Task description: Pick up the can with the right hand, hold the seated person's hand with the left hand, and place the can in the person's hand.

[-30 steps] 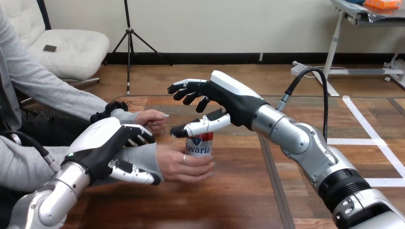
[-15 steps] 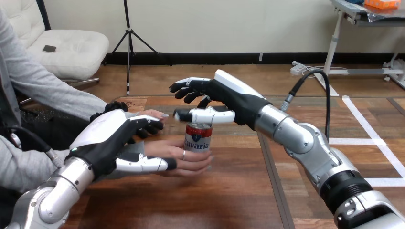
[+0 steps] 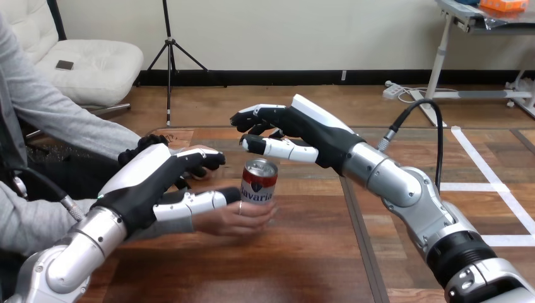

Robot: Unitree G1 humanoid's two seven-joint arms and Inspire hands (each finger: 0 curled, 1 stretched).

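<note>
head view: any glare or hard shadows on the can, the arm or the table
In the head view, the red-and-white metal can shows a pale sheen on its silver lid, no harsh glare; the silver forearm behind the right hand carries bright highlights; the wooden table is evenly lit, with soft shadow under the person's hand.

Left hand (image 3: 146, 184) and right hand (image 3: 310, 131), both loose and unclenched.
</note>
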